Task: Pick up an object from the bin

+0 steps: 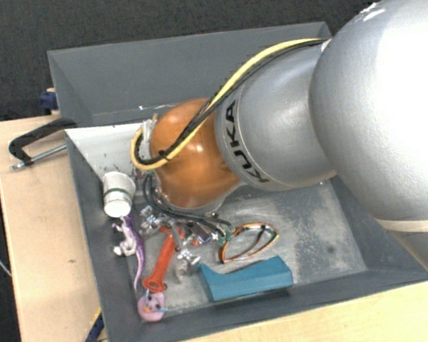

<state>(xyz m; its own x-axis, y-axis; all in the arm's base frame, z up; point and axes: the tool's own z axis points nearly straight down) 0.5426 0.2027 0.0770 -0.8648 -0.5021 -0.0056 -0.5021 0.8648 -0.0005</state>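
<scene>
My gripper (pixel 177 234) hangs low in the left half of the bin, under the arm's orange cover. It is right over the upper end of an orange-red plastic tool (pixel 160 266), which lies slanted on the bin floor. Just left of that runs a thin purple toy (pixel 135 251) ending in a pink head (pixel 151 305). A white cylinder (pixel 118 195) lies up and left of the gripper. To its right rests a loop of orange and green bands (pixel 247 242). I see nothing held.
A blue rectangular block (pixel 246 277) lies along the bin's front wall. The arm's grey body covers the bin's right and rear. Bare grey floor shows at the front right.
</scene>
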